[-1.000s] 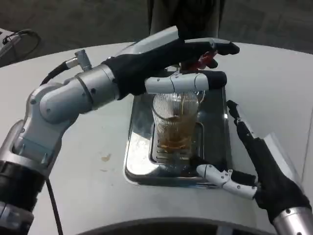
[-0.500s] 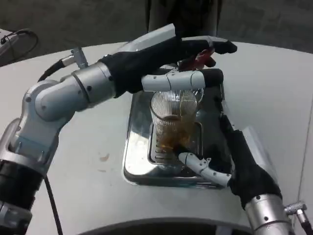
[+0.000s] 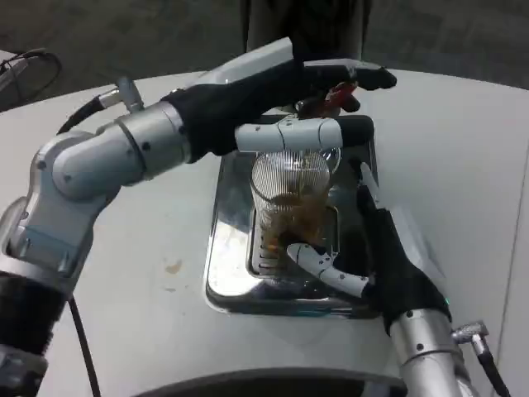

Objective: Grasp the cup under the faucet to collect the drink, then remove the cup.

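Cup (image 3: 291, 211): part-filled, on drip tray (image 3: 227, 265); right hand (image 3: 368, 252) open beside it, grasp unconfirmed; left hand (image 3: 273, 99) extended above on tap (image 3: 335, 95), whether gripping unclear; spill risk if nudged.

The left hand (image 3: 289, 107) spans above the cup (image 3: 291, 207); the right hand (image 3: 372, 256) crowds its right; its left side stands free.

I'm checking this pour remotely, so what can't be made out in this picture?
- Faucet spout: head view, covered by the left robot hand.
- Whether the right robot hand touches the cup: its fingers lie too close to tell.
- Tray far edge: behind the left robot hand.
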Robot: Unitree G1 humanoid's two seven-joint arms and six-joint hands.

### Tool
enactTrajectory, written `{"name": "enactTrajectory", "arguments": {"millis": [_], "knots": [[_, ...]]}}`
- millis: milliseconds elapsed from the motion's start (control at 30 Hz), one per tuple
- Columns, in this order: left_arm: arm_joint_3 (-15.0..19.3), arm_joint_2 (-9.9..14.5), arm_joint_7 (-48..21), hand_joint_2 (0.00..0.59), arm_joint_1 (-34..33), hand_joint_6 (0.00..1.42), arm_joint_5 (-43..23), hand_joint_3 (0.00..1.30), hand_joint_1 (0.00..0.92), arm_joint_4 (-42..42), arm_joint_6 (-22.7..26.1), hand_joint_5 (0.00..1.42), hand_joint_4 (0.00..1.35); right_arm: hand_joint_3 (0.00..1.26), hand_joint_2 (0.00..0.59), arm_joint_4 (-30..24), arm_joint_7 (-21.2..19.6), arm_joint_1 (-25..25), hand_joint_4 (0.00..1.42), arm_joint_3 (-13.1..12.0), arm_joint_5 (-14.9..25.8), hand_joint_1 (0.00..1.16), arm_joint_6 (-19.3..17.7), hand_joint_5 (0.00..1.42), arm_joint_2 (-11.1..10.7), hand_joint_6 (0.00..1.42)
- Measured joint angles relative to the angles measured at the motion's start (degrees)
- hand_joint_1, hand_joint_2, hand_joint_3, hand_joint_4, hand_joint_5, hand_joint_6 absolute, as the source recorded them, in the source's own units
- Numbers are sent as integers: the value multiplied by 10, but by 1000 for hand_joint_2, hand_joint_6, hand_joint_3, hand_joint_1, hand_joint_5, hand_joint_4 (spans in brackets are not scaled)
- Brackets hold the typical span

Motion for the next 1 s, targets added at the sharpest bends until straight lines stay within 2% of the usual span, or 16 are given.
{"name": "enactTrajectory", "arguments": {"millis": [367, 700, 1000], "knots": [[3, 7, -3, 34, 1, 144, -4, 208, 0, 0, 0, 226, 134, 0, 218, 36, 1, -24, 0, -4, 36, 656, -13, 31, -11, 0], [3, 7, -3, 36, 1, 144, -4, 210, 0, 0, 0, 230, 142, 0, 217, 78, 15, -68, 0, -7, 69, 655, -52, 25, -21, 0], [3, 8, -4, 41, 1, 144, -4, 210, 0, -1, 1, 231, 147, 0, 213, 90, 16, -77, 0, -2, 74, 658, -60, 16, -24, 0]]}}
